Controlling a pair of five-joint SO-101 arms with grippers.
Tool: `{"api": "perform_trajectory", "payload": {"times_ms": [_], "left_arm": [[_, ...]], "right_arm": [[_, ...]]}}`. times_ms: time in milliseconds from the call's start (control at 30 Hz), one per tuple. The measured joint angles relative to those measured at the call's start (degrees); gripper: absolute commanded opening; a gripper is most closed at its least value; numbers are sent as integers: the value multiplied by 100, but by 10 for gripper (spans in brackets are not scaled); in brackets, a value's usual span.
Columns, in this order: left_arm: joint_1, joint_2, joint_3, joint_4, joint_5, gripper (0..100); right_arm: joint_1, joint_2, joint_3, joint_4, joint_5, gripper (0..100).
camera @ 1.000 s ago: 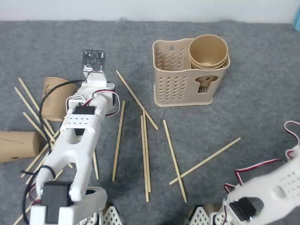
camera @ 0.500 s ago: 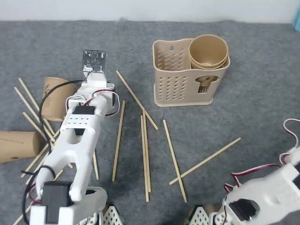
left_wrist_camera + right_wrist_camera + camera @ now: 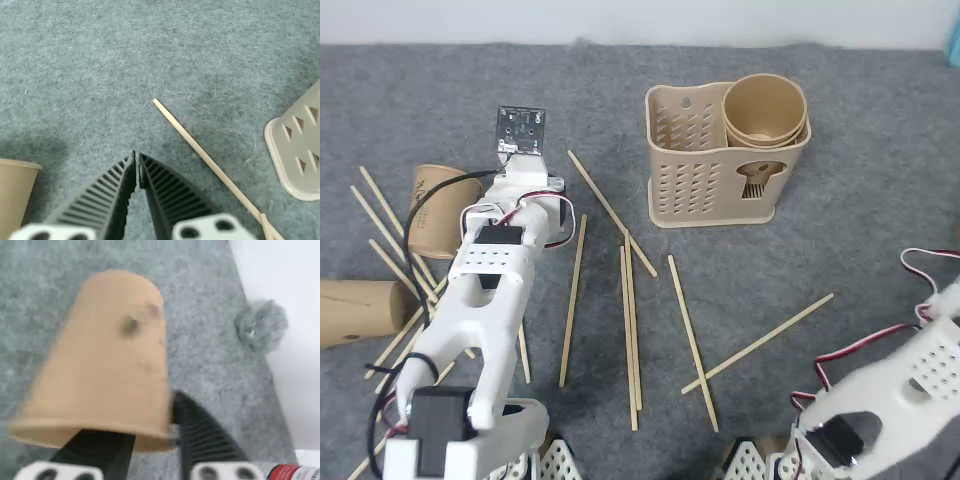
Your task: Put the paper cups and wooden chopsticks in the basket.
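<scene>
Grey felt table [image 3: 880,210], left gripper [image 3: 137,158] closed, right gripper [image 3: 142,417] seemingly clamping paper cup [image 3: 112,350]

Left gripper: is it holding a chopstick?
No, the left gripper is shut on nothing, and the nearest chopstick lies apart from it on the grey mat.

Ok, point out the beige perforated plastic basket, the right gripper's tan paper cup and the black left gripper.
beige perforated plastic basket [image 3: 695,190]: high view, front wall.
tan paper cup [image 3: 107,355]: right wrist view, side wall.
black left gripper [image 3: 137,156]: left wrist view, between fingertips.
</scene>
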Motion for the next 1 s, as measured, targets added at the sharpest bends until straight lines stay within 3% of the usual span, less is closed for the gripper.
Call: {"api": "perform_trajectory", "payload": {"times_ms": [167, 400, 600, 800, 1000], "left_arm": [[0, 0, 0, 0, 0, 12], [0, 0, 0, 0, 0, 12], [0, 0, 0, 0, 0, 12], [0, 0, 0, 0, 0, 12], [0, 0, 18, 0, 0, 12]], "right_arm": [[-9, -651, 0, 1204, -62, 7], [0, -2426, 0, 3745, -765, 7], [-229, -3657, 0, 5908, -756, 7], [-747, -3912, 0, 8237, -220, 7], [-765, -3912, 0, 9020, -185, 17]]}}
